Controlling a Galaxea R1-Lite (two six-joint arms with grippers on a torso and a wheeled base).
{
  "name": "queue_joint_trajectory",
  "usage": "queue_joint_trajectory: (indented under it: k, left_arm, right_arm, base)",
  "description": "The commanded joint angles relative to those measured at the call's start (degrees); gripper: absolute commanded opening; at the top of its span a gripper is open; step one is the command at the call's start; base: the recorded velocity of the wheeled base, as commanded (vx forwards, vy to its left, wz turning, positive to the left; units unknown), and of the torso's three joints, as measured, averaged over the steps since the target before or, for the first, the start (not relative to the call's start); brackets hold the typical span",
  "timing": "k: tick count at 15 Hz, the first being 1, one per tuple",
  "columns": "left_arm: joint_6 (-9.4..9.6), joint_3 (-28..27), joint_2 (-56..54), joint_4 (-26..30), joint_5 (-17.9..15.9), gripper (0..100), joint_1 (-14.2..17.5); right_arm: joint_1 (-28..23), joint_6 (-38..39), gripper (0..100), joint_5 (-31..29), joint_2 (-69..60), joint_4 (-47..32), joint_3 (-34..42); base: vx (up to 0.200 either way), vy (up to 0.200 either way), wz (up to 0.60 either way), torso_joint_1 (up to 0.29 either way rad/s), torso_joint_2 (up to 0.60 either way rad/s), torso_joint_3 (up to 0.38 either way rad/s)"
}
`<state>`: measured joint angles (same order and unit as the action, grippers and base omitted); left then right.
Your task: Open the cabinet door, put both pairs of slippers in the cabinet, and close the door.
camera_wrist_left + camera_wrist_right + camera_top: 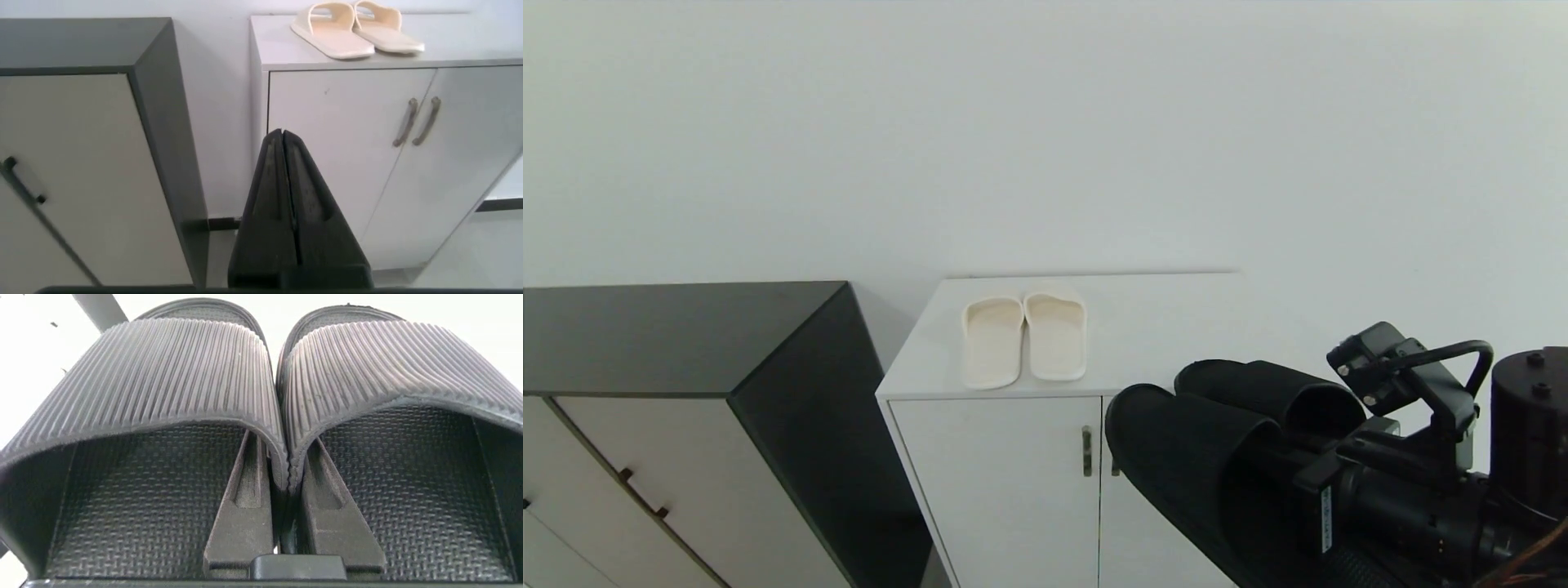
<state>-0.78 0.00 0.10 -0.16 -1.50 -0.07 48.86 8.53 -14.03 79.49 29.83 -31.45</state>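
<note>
A white cabinet point(1013, 490) stands with both doors shut, its two handles point(1086, 451) side by side at the middle seam. On its top lies a pair of cream slippers point(1023, 339), also seen as cream slippers point(357, 28) from the left wrist. My right gripper point(278, 478) is shut on the inner straps of a pair of black slippers point(1225, 433), held in the air in front of the cabinet's right door; the black slippers point(270, 416) hang one to each side of the fingers. My left gripper point(283, 143) is shut on nothing, low, in front of the cabinet's left door, near its left edge.
A dark-topped cabinet point(686, 343) with pale drawer fronts stands close to the left of the white one. A plain white wall runs behind both. The right half of the white cabinet top point(1168, 327) is bare.
</note>
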Motion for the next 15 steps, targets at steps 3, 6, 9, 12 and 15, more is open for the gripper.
queue_joint_trajectory:
  k: [3,6,9,12,15]
  left_arm:
    - [-0.01,0.0,0.0,0.0,0.0,0,0.0]
    - [-0.01,0.0,0.0,0.0,0.0,0,0.0]
    - [-0.01,0.0,0.0,0.0,0.0,0,0.0]
    - [-0.01,0.0,0.0,0.0,0.0,0,0.0]
    - [-0.01,0.0,0.0,0.0,0.0,0,0.0]
  right_arm:
    - [-0.4,-0.8,0,0.9,-0.2,0.1,1.5]
    - [-1.2,-2.4,0,2.9,-1.5,0.3,1.8]
    - [-1.2,-2.5,0,3.0,-1.7,0.2,1.8]
    - [-1.1,-2.6,0,3.0,-1.7,0.1,2.2]
    - [-1.1,-2.7,0,3.0,-1.7,0.1,2.3]
  base:
    - [0.000,0.000,0.00,0.000,0.00,0.000]
    - [0.000,0.000,0.00,0.000,0.00,0.000]
    - [0.000,-0.200,0.00,0.001,0.00,-0.001]
    - [0.000,-0.067,0.00,0.002,0.00,0.002]
    - [0.000,0.000,0.00,0.000,0.00,0.000]
